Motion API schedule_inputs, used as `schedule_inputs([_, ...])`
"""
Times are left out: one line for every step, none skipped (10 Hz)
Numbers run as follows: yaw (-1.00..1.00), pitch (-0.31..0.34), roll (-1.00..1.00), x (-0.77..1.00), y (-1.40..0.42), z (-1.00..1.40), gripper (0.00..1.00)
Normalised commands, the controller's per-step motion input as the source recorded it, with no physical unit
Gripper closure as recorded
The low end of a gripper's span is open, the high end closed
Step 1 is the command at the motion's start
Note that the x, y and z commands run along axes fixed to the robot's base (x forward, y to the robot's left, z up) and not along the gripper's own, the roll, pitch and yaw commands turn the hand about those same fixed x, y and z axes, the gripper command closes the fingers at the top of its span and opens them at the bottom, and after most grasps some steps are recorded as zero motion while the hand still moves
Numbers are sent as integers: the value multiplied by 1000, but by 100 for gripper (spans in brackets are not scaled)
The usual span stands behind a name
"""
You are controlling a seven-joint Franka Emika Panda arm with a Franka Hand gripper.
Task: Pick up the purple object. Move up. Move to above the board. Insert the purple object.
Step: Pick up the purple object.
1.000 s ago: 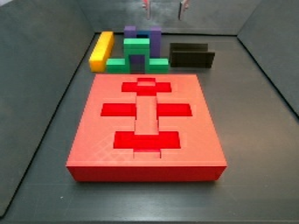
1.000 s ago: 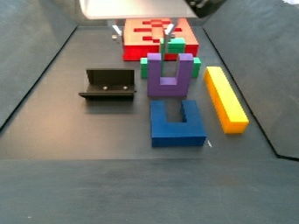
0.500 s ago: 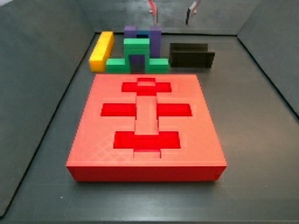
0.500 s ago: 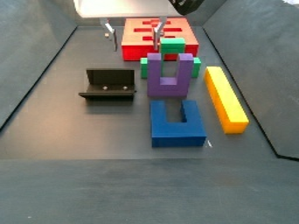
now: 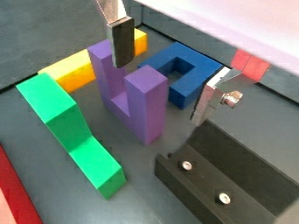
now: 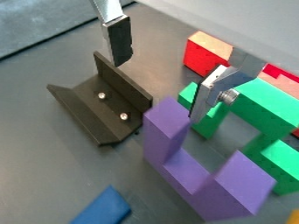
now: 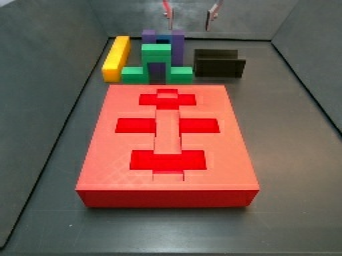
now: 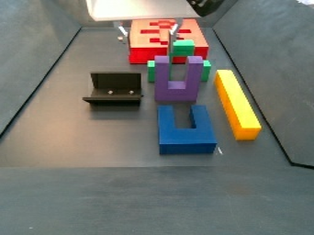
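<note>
The purple object (image 8: 178, 81) stands on the floor with its two prongs up, between the green block (image 8: 185, 53) and the blue block (image 8: 186, 128). In a side view only parts of it (image 7: 178, 38) show behind the green block. It shows in both wrist views (image 5: 128, 87) (image 6: 198, 166). My gripper (image 8: 149, 32) (image 7: 190, 12) hangs open and empty above the blocks, apart from them. In both wrist views my gripper (image 5: 165, 66) (image 6: 163, 68) holds nothing. The red board (image 7: 120, 150) (image 8: 157, 44) lies flat with its darker cutouts.
The black fixture (image 8: 114, 89) (image 7: 219, 64) (image 6: 100, 109) (image 5: 222, 179) stands beside the purple object. The long yellow bar (image 8: 237, 103) (image 7: 116, 58) (image 5: 82, 66) lies on its other side. The green block (image 5: 76, 131) (image 6: 263, 105) and the blue block (image 5: 187, 74) crowd it. Dark walls enclose the floor.
My gripper swayed slightly sideways above the blocks and is back near where it was, still open. The pieces have not moved.
</note>
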Motion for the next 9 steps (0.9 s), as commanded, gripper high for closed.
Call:
schedule_inputs([0, 0, 0, 0, 26, -157, 0])
schedule_inputs([0, 0, 0, 0, 111, -209, 0])
schedule_inputs([-6, 0, 0, 0, 134, -166, 0])
schedule_inputs([0, 0, 0, 0, 146, -126, 0])
schedule_inputs([0, 0, 0, -3, 91, -134, 0])
schedule_inputs([0, 0, 0, -23, 0, -103, 0])
schedule_inputs([0, 0, 0, 0, 0, -146, 0])
schedule_inputs([0, 0, 0, 0, 0, -209, 0])
schedule_inputs([0, 0, 0, 0, 14, -249, 0])
